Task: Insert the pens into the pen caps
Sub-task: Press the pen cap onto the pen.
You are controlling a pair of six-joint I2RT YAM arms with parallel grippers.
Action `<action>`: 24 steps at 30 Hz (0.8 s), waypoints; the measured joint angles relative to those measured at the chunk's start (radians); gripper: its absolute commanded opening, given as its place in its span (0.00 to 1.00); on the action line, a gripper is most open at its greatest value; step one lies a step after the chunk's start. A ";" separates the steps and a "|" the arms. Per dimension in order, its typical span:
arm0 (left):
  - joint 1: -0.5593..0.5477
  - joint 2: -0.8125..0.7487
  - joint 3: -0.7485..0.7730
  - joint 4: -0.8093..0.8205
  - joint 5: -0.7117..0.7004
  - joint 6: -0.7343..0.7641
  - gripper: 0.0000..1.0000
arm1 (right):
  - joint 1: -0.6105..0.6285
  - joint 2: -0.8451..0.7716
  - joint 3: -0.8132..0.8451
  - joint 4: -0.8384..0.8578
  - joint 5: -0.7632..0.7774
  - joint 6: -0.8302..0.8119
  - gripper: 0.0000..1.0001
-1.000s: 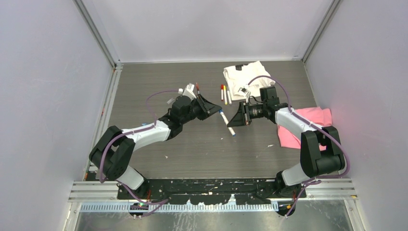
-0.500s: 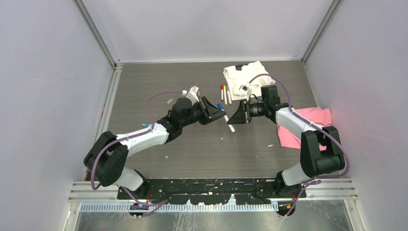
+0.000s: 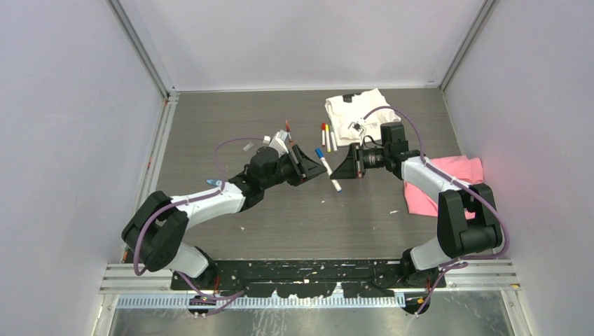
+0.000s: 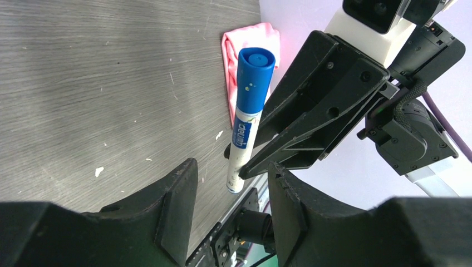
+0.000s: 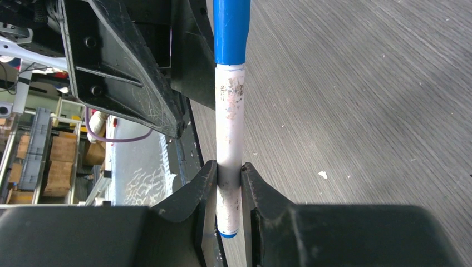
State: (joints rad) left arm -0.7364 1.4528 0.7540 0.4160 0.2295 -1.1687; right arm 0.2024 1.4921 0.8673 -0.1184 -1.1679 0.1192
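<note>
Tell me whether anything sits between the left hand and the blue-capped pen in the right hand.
Nothing visible does. The left hand stands open, the blue-capped pen directly before its gap. The right hand is shut on the pen's white barrel, beyond it, not between.

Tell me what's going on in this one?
The right gripper is shut on a white pen held above the table, with a blue cap already on its far end. The left gripper faces it with jaws open, gripping nothing. By the white cloth lie more pens.
</note>
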 measured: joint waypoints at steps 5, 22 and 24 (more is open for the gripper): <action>0.000 0.036 0.011 0.042 -0.001 -0.002 0.50 | 0.000 0.000 -0.005 0.013 -0.012 0.012 0.01; 0.000 0.174 0.085 0.137 0.032 -0.059 0.01 | -0.007 0.000 -0.019 0.042 -0.014 0.042 0.01; 0.001 0.179 0.085 0.145 0.034 -0.059 0.01 | -0.008 0.000 -0.020 0.043 -0.012 0.045 0.03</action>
State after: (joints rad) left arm -0.7357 1.6321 0.8394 0.5613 0.2638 -1.2278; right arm 0.1944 1.4921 0.8471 -0.0757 -1.1801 0.1638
